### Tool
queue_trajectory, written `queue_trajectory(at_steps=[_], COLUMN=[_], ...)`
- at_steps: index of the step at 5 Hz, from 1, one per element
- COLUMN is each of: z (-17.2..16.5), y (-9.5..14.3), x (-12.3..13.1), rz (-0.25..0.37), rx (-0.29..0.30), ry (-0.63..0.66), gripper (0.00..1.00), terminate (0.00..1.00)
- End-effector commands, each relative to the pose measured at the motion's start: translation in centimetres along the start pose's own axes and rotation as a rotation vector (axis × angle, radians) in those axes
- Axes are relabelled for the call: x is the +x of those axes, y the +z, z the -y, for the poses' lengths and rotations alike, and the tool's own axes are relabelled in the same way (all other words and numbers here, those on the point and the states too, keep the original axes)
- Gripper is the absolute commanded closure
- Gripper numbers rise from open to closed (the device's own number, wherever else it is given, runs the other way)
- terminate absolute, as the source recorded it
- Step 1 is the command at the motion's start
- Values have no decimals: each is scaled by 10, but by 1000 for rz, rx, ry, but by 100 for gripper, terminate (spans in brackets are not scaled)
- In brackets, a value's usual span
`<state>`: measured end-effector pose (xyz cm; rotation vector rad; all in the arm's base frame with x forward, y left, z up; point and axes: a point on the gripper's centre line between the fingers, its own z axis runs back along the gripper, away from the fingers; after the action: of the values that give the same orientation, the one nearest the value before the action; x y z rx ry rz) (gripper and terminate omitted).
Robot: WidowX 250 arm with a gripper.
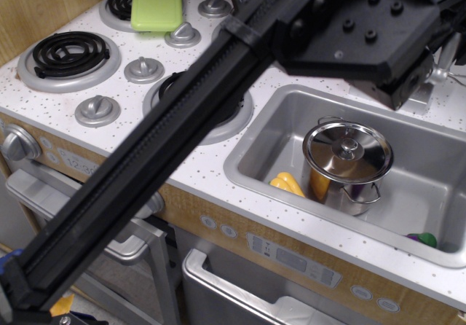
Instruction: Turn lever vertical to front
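Taking the deep grey sink basin (408,132) as my landmark. Inside it: one shiny steel pot with a lid and knob (347,161), one yellow toy piece (288,184) tucked against the pot's left side, and one small purple-and-green thing (422,239) down in the near right corner.

Left of the sink I count three black coil burners that I can see; the clearest is the far left one (67,52), and my own arm covers most of the others. Four round silver stove knobs (97,109) sit on the speckled white counter (182,165), plus two more on the front panel. One flat lime-green cutting board (156,6) lies on the back burner.

The front panel has small printed markings, too tiny to read.

The short silver-grey lever (440,72) is behind the sink's back right corner, poking out just past my big black arm (218,99), which cuts diagonally across everything. My pincer is buried behind the arm's black housing, so I can't tell whether it's open or closed.
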<state>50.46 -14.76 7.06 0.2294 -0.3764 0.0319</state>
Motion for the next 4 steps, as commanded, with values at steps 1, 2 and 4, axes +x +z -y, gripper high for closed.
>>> queue_trajectory(at_steps=[1, 2, 4], z=[-9, -11, -2], y=[50, 49, 37], x=[-12, -24, -41], rz=[-8, -41, -132], rx=[-23, -49, -97], ry=[131, 161, 185], gripper=[100, 100, 100], terminate=[0, 0, 0])
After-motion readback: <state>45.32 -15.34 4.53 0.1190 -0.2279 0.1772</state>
